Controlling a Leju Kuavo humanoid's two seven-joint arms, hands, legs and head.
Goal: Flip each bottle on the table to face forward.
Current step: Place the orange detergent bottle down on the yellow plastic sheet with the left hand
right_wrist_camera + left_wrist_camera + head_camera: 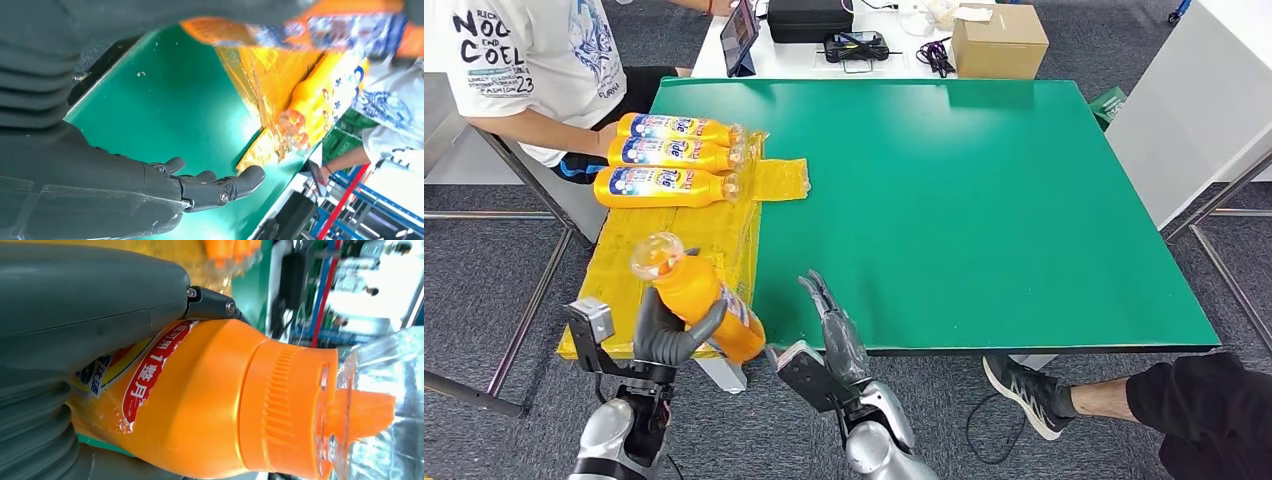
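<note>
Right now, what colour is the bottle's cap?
Orange, under a clear cover; the cap shows best in the left wrist view.

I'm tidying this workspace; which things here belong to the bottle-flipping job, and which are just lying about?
Belongs to the job:
- orange plastic bottle held in the left hand
- three orange labelled bottles lying in a row
- right hand, holding nothing

Just lying about:
- brown cardboard box
- black tablet
- black case

- My left hand is raised, fingers wrapped around an orange bottle.
- My right hand reaches forward, fingers straight, holding nothing.
</note>
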